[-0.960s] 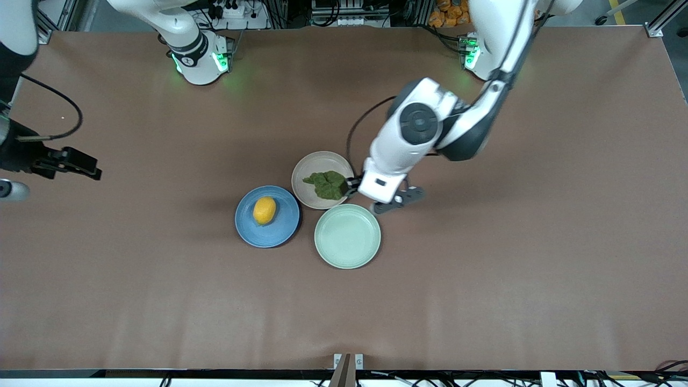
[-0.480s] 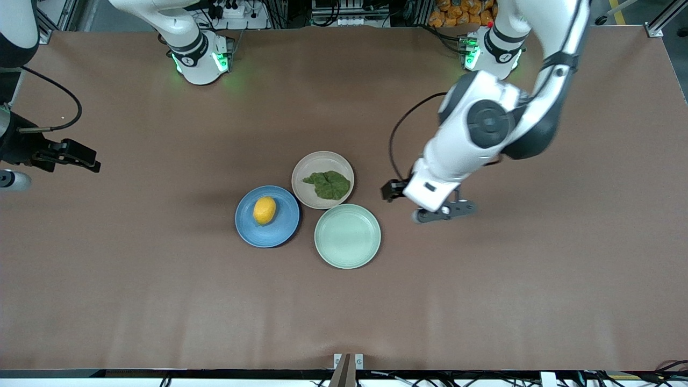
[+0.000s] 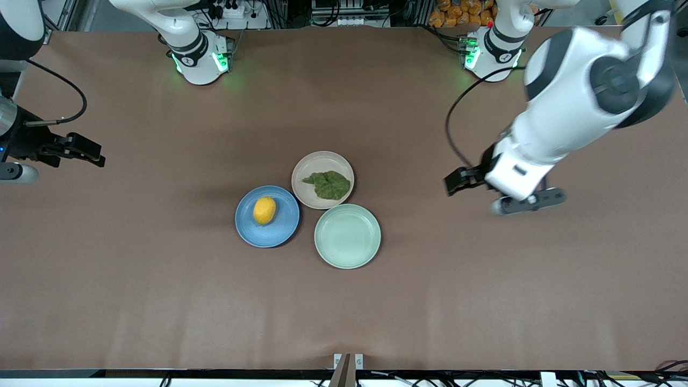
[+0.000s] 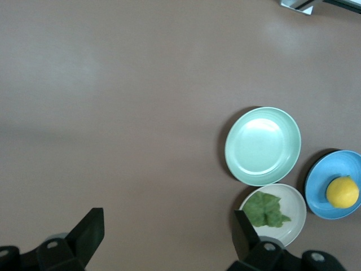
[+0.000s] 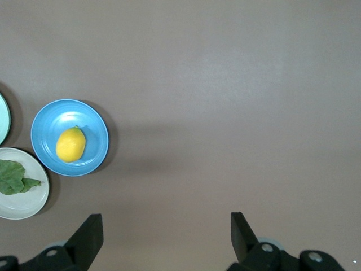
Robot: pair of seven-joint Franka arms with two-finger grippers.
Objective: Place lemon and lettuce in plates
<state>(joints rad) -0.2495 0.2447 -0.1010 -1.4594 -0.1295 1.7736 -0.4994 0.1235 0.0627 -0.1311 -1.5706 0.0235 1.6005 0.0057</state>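
On the beige plate (image 3: 322, 179) the lettuce (image 3: 327, 185) is lying free, and the lemon (image 3: 264, 210) is sitting in the blue plate (image 3: 267, 216) just beside it. Left gripper (image 3: 497, 194), jaws apart and empty, is pulling away over bare table toward its own end after being at the lettuce plate a second ago. Right gripper (image 3: 80, 150) is waiting at its end, jaws apart. Both placements are looking done; the mint plate (image 3: 347, 236) is staying empty.

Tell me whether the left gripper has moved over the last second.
Yes. The left gripper, open, has pulled away from the beige plate holding the lettuce, toward the left arm's end of the table, and is now over bare tabletop.
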